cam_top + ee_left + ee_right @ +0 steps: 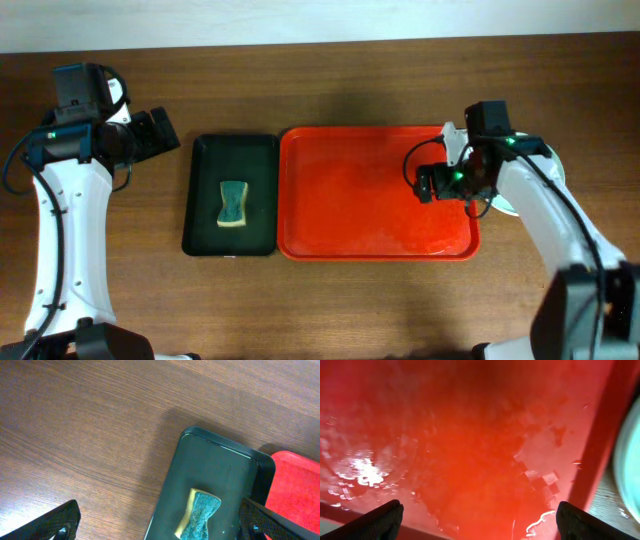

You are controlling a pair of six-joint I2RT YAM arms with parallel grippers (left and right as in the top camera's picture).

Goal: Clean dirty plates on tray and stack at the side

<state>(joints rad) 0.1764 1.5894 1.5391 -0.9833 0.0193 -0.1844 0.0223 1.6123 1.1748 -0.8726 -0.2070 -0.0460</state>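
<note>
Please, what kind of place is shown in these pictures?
Probably a robot test bench, not a real kitchen: a brown wooden table, a large bright red plastic tray, and a green-and-yellow sponge in a narrow black tray.

Glossy, wet-looking red tray (370,200) lying flat; pale mint plate (629,460), mostly hidden, just beside its right rim.

A narrow black tray (205,160) is set on the wooden table (330,300), near and just to the right of the left pincer (165,130). A green-and-yellow sponge (232,203) is laid inside it, farther to the right, untouched.
</note>
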